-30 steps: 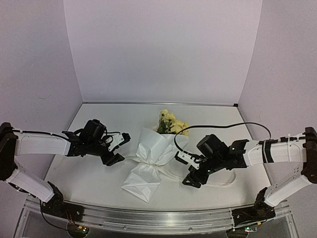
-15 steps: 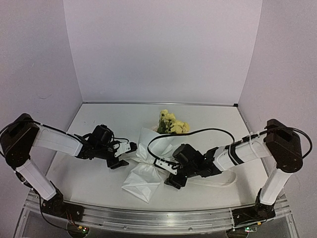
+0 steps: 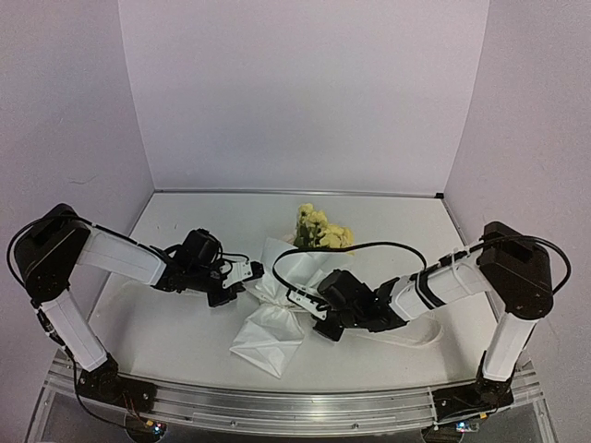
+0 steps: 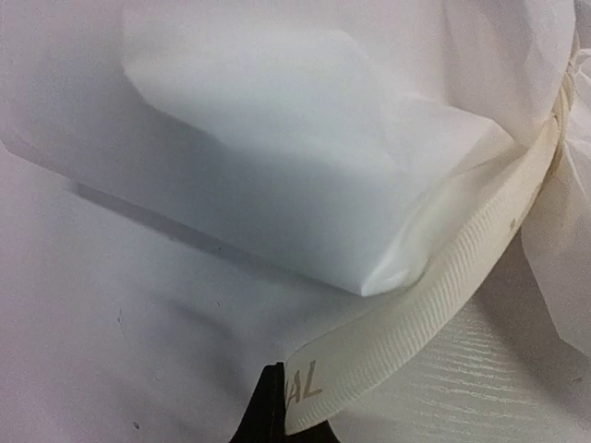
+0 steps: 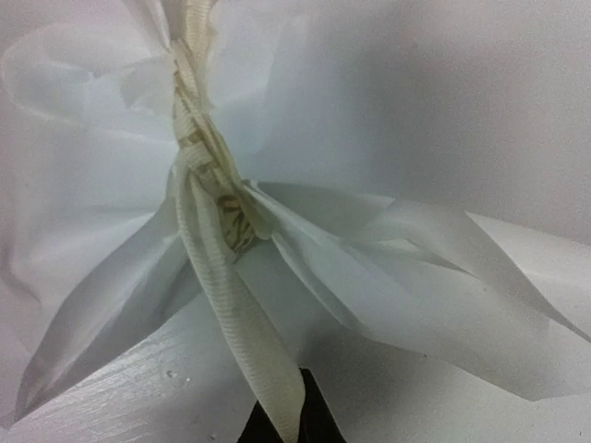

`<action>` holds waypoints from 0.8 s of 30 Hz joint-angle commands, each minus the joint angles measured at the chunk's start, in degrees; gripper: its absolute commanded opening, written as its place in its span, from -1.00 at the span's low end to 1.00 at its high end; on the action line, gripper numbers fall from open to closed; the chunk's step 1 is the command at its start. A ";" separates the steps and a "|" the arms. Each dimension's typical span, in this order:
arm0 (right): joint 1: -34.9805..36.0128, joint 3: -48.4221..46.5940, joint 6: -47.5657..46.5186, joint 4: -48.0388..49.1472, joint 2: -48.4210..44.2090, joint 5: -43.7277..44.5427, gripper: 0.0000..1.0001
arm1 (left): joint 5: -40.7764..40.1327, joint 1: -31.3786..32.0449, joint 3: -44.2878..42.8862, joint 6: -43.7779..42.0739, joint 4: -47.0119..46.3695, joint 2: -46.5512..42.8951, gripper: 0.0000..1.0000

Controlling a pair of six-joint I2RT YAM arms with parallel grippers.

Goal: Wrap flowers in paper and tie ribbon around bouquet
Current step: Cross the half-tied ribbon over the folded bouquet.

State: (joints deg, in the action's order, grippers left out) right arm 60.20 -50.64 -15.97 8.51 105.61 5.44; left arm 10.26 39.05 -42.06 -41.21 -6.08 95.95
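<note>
Centrally, the bouquet lies on the desk, well clear of its side edges and of the back wall, with bare surface to its left and behind it. The paper forms a cone, its wide mouth pointing away from me; the flowers sit inside, their yellow heads showing past the far rim. The ribbon cinches the cone at its waist, where the sheet gathers into tight pleats.

My left fingers are clenched on one ribbon end, just beside the cone's left flank. My right fingers are clenched on the other strand, just beside the knot. A further tail of ribbon trails right along the desk under my right arm. A black cable loops above that arm.

The letters "AL" are printed on the ribbon near my left fingers; the rest of the word is hidden.
</note>
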 commanded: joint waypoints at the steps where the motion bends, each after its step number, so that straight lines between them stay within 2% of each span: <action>1: 0.35 4.68 -0.61 1.25 -5.86 8.47 -1.00 | -3.41 2.67 -4.16 8.16 -1.50 -3.54 -1.00; 4: 0.36 8.88 0.03 -0.92 -11.61 13.43 -1.00 | -7.87 4.81 -7.53 20.18 2.07 -4.50 -1.00; 8: 0.19 12.42 3.37 -11.18 -18.29 19.22 -1.00 | -10.53 5.70 -12.93 34.88 11.39 -2.59 -1.00; 14: -0.23 17.54 11.90 -18.24 -23.75 24.45 -1.00 | -12.64 6.22 -5.76 52.84 5.34 -5.22 -1.00; 20: -3.42 23.39 21.22 -23.32 -29.97 27.16 -1.00 | -13.50 6.24 4.92 64.07 -1.73 -9.82 -1.00; 24: -5.10 25.40 22.91 -24.56 -32.55 24.91 -1.00 | -10.59 9.74 9.10 61.77 -7.10 -10.60 -1.00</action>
State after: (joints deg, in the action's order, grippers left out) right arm 56.73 -27.01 1.42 -9.84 75.85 28.10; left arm 0.54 46.35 -35.81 17.28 -6.07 87.78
